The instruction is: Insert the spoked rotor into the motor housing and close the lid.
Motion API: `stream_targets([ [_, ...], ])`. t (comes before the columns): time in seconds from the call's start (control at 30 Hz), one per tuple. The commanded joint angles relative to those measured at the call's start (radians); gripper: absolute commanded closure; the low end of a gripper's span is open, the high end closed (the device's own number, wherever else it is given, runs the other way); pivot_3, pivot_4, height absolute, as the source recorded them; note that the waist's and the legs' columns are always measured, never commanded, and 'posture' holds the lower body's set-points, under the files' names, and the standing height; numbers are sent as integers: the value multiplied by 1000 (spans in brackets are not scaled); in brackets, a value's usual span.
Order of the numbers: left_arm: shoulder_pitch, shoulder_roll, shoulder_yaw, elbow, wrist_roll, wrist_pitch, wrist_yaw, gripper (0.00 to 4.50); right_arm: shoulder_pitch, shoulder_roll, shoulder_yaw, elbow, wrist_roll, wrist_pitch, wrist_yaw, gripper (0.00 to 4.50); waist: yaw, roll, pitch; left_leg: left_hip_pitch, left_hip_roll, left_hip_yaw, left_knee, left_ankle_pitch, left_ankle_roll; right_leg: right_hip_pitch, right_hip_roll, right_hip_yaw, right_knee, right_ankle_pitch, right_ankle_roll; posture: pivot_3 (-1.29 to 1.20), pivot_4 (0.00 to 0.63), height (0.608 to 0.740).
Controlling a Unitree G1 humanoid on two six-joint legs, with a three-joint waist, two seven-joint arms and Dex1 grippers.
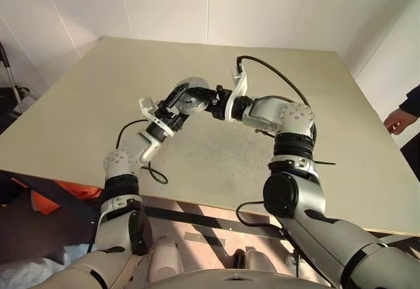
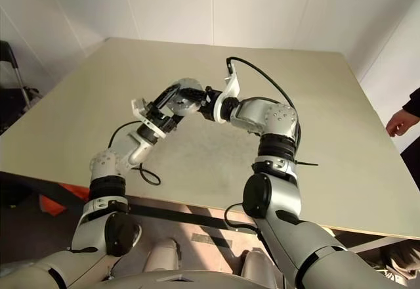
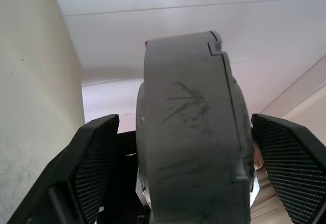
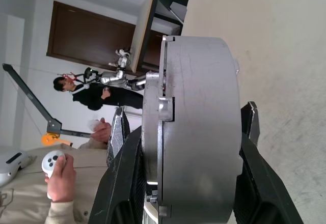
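Observation:
The motor housing [image 1: 194, 92], a grey round puck, is held on edge in the air above the beige table [image 1: 85, 111]. My right gripper [image 1: 207, 97] is shut on it, with its fingers [image 4: 127, 173] pressed against the two flat faces of the housing [image 4: 198, 127]. My left gripper [image 1: 176, 102] comes from the opposite side and is open, its pads [image 3: 97, 168] standing off either side of the housing [image 3: 188, 132] with a gap on each. A thin notched plate lies flush on one face; I cannot tell whether it is the lid. The spoked rotor is hidden.
A person's hand [image 1: 397, 119] reaches in at the table's right edge. In the right wrist view a seated person holds a controller [image 4: 51, 163], and another person [image 4: 89, 92] stands further back. A black cable [image 1: 154, 172] loops near the table's front edge.

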Motion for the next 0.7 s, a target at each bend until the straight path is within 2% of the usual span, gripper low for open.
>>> stream_targets([
  [0.03, -23, 4, 3, -14, 0, -15, -12, 124, -16, 0, 4, -60, 45, -16, 18, 2468, 0, 0, 0, 0, 0, 0, 0, 0, 0, 0, 0, 0, 0, 0, 0, 0, 0, 740],
  [0.2, -25, 2, 1, -7, 18, -37, -2, 124, -16, 0, 8, -56, 44, -19, 18, 2468, 0, 0, 0, 0, 0, 0, 0, 0, 0, 0, 0, 0, 0, 0, 0, 0, 0, 740],
  [0.3, -26, 1, -1, 4, 32, -47, 0, 968, -18, -2, 8, -53, 44, -22, 18, 2468, 0, 0, 0, 0, 0, 0, 0, 0, 0, 0, 0, 0, 0, 0, 0, 0, 0, 740],
  [0.4, -29, -1, 0, 10, 34, -51, -2, 2066, -18, -3, 10, -52, 44, -24, 17, 2468, 0, 0, 0, 0, 0, 0, 0, 0, 0, 0, 0, 0, 0, 0, 0, 0, 0, 740],
  [0.43, -30, 0, 0, 11, 35, -50, -2, 2309, -18, -2, 10, -52, 45, -25, 16, 2468, 0, 0, 0, 0, 0, 0, 0, 0, 0, 0, 0, 0, 0, 0, 0, 0, 0, 740],
  [0.7, -36, 4, -3, 30, 50, -50, -2, 2318, -16, -2, 17, -52, 34, -49, 21, 2468, 0, 0, 0, 0, 0, 0, 1, 0, 0, 0, 0, 0, 0, 0, 0, 0, 0, 740],
])
